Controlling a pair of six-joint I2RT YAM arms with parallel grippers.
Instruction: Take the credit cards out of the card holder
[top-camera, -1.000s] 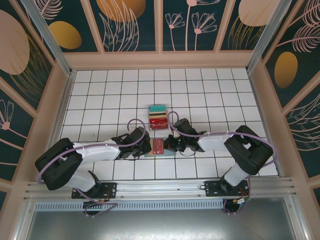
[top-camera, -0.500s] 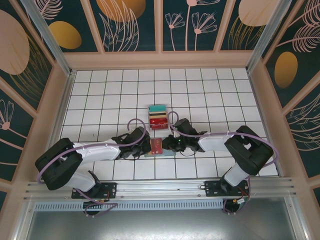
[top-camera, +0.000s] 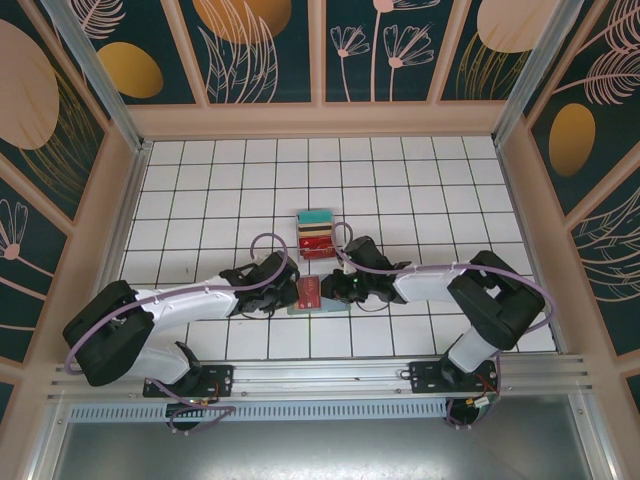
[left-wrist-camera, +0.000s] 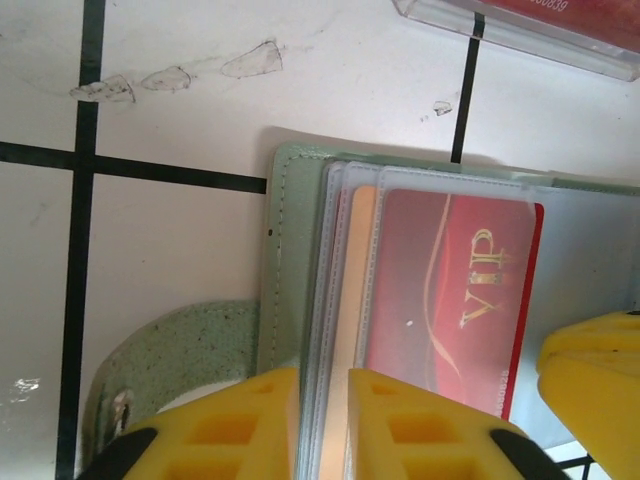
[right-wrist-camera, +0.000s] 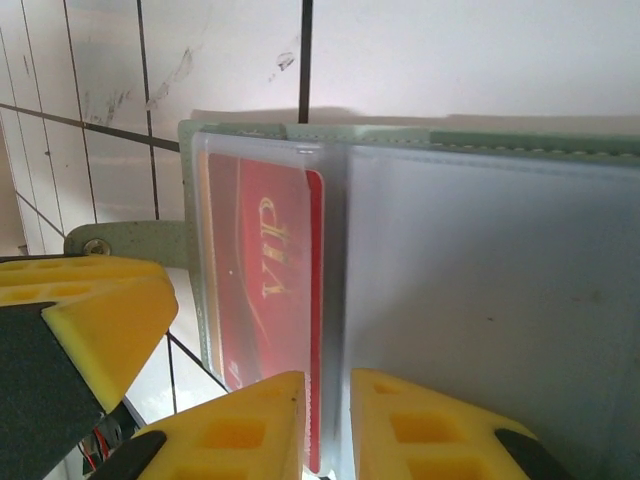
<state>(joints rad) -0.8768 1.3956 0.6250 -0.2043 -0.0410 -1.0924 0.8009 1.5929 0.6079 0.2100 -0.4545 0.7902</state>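
Robot lab cell (tiled tabletop (top-camera: 200, 180))

Enclosure floor (top-camera: 400, 180) was white square tile with dark grout, a few scuff marks (left-wrist-camera: 170, 78) visible close up. Back wall (top-camera: 270, 50), left wall (top-camera: 50, 150) and right wall (top-camera: 590, 170) were dark teal panels printed with pale line-drawn flowers and orange and peach ovals, set in light wood frames. Pale wood skirting (top-camera: 320, 120) ran along the foot of the back wall. Aluminium posts stood at the back left corner (top-camera: 100, 75) and back right corner (top-camera: 535, 70). Near edge had an aluminium rail (top-camera: 320, 372), then a slotted strip (top-camera: 320, 410), then a grey metal sheet (top-camera: 320, 450). Light was even, shadows soft
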